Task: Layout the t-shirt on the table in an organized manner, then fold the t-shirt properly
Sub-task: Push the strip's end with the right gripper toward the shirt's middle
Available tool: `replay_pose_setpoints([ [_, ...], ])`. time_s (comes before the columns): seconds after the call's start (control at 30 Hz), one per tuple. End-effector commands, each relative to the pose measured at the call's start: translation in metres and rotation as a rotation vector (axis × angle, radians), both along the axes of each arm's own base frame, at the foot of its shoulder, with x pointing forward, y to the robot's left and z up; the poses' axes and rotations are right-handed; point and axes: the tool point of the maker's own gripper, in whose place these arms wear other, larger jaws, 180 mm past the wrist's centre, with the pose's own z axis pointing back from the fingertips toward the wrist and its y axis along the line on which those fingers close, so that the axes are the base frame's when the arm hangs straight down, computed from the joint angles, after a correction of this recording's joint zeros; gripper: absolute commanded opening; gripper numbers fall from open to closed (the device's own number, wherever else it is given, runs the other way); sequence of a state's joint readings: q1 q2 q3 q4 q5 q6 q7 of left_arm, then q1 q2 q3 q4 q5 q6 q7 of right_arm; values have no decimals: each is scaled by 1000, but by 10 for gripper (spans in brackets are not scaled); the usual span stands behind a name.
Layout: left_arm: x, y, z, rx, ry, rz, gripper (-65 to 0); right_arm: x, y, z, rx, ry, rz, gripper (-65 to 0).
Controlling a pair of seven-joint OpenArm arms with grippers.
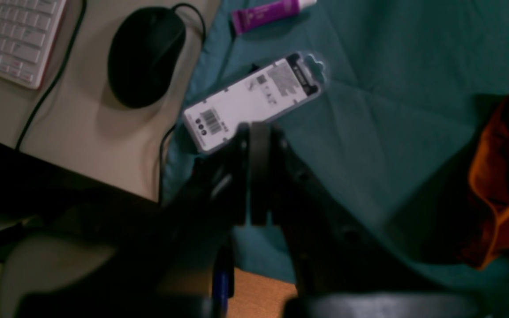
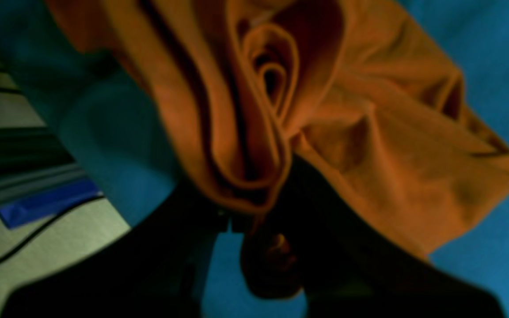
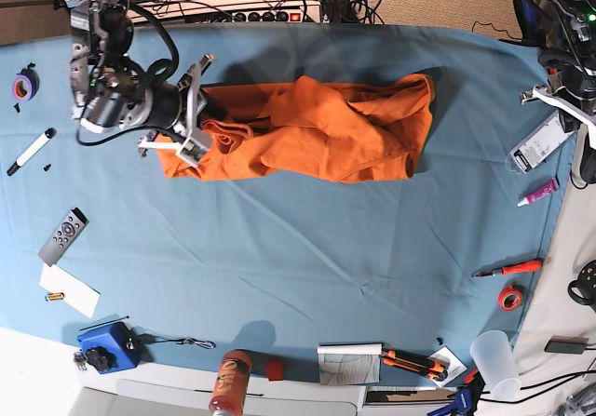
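T-shirt (image 3: 307,129) lies bunched in a long crumpled strip across the far-center of the teal counter (image 3: 298,258), w/ one end at the right gripper (image 3: 194,109). That gripper's fingers pinch a thick fold of orange cloth, seen close in the wrist view (image 2: 254,132). Left gripper (image 1: 254,132) sits at the counter edge, well apart from the shirt, fingers pressed together on nothing, just above a white blister pack (image 1: 254,99); purple tube (image 1: 265,13) beyond.

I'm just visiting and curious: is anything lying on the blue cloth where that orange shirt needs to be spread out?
Nothing visible does. The t-shirt lies bunched on the table, and the teal stretch beside it is bare. Small items sit only along the edges.
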State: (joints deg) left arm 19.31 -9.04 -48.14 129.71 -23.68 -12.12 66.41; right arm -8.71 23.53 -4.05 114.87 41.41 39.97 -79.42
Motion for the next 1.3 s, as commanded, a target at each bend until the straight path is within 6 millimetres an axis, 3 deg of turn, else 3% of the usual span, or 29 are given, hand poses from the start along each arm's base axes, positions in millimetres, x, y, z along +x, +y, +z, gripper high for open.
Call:
replay_pose_setpoints([
  [0.0,6,2,12,27,-49,-11,-650,7,2,9,7,-42,14,-650],
  [0.13,8,2,15,29,-69,-14,-650,19,10,17,48,-112,2,-587],
  [0.27,8,1,15,29,-69,-14,-650,40,12,31,88,-222,-43,-587],
  [0.37,8,1,15,27,-71,-15,-650,38,12,30,82,-194,-38,-578],
  [0.53,9,1,15,26,-71,-16,-650,25,12,22,76,-131,-23,-451],
  [0.73,9,0,16,20,-75,-19,-650,26,39,47,255,-127,16,-449],
  [0.97,9,0,16,21,-75,-19,-650,32,40,53,262,-141,24,-449],
  [1.13,11,-2,17,12,-89,-25,-650,29,61,80,382,-189,66,-450],
  [1.2,13,-7,18,-13,-103,-39,-650,35,61,90,344,-254,73,-476],
  [1.27,16,-13,19,-46,-122,-58,-650,48,53,102,292,-337,32,-544],
])
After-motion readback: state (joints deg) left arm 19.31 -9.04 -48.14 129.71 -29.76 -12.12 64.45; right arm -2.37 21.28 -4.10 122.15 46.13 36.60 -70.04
